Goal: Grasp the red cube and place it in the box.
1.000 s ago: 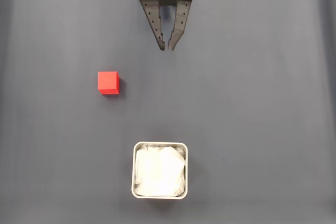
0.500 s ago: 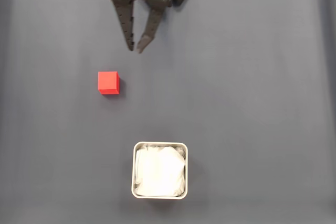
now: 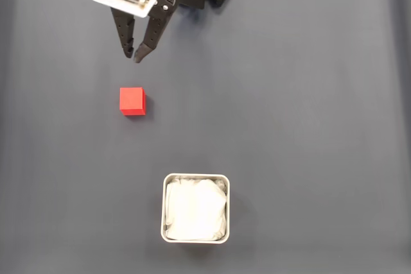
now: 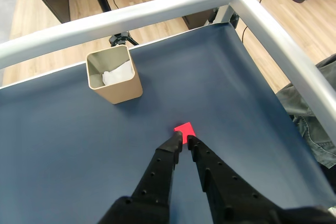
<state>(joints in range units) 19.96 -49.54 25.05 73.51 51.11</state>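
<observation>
The red cube [image 3: 132,101] lies on the dark mat, left of centre in the fixed view. My gripper [image 3: 133,55] hangs just beyond it toward the top edge, with its black fingers pointing down at the cube and nearly touching each other, holding nothing. In the wrist view the cube [image 4: 185,129] peeks out just past the tips of the gripper [image 4: 184,138], partly hidden by them. The box [image 3: 195,176], a square pale tin with white lining, stands near the bottom edge in the fixed view. In the wrist view the box [image 4: 114,90] is at the far left.
A dark blue mat [image 3: 308,120] covers the whole table. In the wrist view a silver metal rail [image 4: 157,9] frames the table's far and right edges, with wooden floor beyond. Grey clothing [image 4: 310,116] shows at the right, outside the rail.
The arm has swung left in the fixed view, carrying the gripper from top centre to just above the cube. The fingers stayed together. Cube and box have not moved.
</observation>
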